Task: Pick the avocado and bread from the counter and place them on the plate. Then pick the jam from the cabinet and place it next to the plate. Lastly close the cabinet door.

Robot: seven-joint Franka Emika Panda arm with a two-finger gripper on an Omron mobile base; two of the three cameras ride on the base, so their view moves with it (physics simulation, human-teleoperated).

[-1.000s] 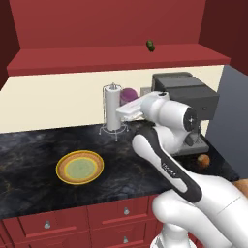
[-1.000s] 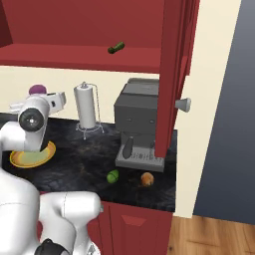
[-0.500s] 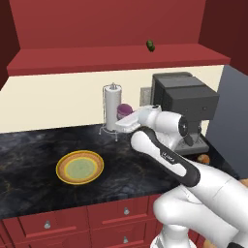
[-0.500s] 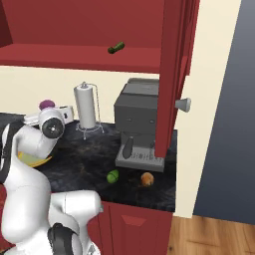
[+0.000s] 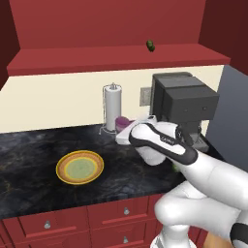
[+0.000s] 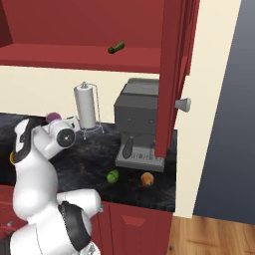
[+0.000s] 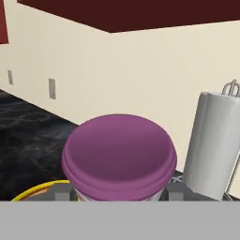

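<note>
My gripper is shut on the jam, a small jar with a purple lid, and holds it low above the counter, just right of the plate. Dark fingertips flank the jar in the hand view, where the plate's yellow rim peeks in below. The plate is bare. The avocado and the bread lie on the counter in front of the coffee machine. The cabinet door stands open.
A paper-towel roll stands right behind the jam. A grey coffee machine fills the counter's right end. A small dark green item lies on the cabinet shelf. Red drawers run under the counter.
The arm has lowered the jam from beside the paper-towel roll's top down toward the counter, right of the plate. Avocado and bread have stayed put.
</note>
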